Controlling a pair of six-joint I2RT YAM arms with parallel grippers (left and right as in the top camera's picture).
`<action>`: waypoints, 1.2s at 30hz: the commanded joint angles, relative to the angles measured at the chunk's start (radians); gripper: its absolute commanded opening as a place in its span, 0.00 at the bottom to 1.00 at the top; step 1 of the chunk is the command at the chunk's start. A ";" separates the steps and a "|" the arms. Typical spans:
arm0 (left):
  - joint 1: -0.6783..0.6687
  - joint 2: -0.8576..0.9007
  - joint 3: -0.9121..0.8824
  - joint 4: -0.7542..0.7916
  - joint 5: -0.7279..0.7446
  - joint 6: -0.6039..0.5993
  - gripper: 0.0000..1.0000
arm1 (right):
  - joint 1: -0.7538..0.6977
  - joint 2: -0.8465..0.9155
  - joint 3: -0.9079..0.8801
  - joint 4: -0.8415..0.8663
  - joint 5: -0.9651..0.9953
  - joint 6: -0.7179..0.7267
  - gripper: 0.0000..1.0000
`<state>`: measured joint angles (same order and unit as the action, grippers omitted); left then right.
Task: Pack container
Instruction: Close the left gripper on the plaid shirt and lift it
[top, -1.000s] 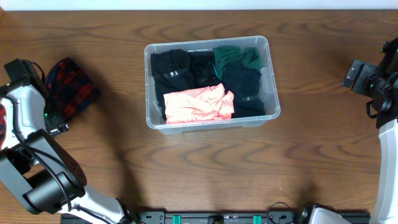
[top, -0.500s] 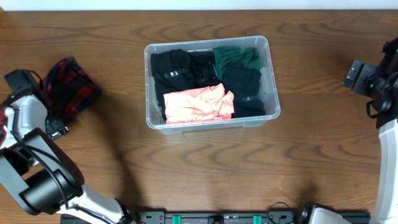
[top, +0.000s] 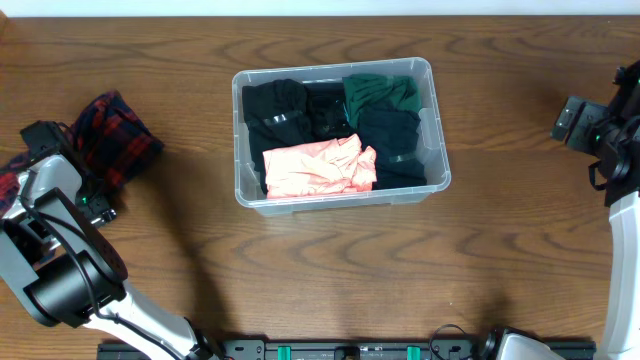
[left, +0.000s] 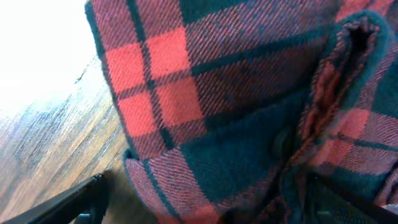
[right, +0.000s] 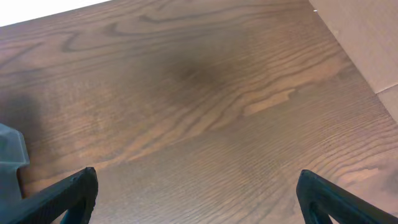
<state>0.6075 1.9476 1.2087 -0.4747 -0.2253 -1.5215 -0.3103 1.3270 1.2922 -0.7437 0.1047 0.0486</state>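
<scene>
The clear plastic container (top: 441, 150) stands mid-table, filled with folded clothes: black pieces (top: 280, 112), a green one (top: 380, 92) and a salmon-pink one (top: 315, 167). A red and dark plaid shirt (top: 118, 140) lies crumpled at the far left. My left gripper (top: 46, 142) is low over the shirt's front edge. In the left wrist view the plaid shirt (left: 236, 99) fills most of the frame, and the left gripper (left: 211, 205) stands open with cloth bulging between its spread fingers. My right gripper (top: 575, 120) hovers at the far right, and the right gripper (right: 199, 196) is open over bare wood.
The wooden table (top: 330, 270) runs to a pale edge at the back. A greyish corner piece (right: 11, 152) shows at the left edge of the right wrist view. A light surface (right: 367, 37) lies beyond the table's corner there.
My left gripper has slid toward the table's front and onto the plaid shirt's edge, staying open. The right arm and the container have not moved.
</scene>
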 joint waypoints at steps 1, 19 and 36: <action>0.012 0.065 -0.014 -0.015 -0.008 0.012 0.88 | -0.003 0.002 0.001 -0.002 0.000 0.006 0.99; 0.143 0.011 -0.014 -0.003 0.256 0.276 0.06 | -0.003 0.002 0.001 -0.002 0.000 0.006 0.99; 0.138 -0.271 -0.013 0.243 0.632 0.804 0.06 | -0.003 0.002 0.001 -0.002 0.000 0.006 0.99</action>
<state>0.7532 1.7386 1.1892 -0.2634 0.2859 -0.8375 -0.3103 1.3270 1.2922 -0.7441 0.1047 0.0486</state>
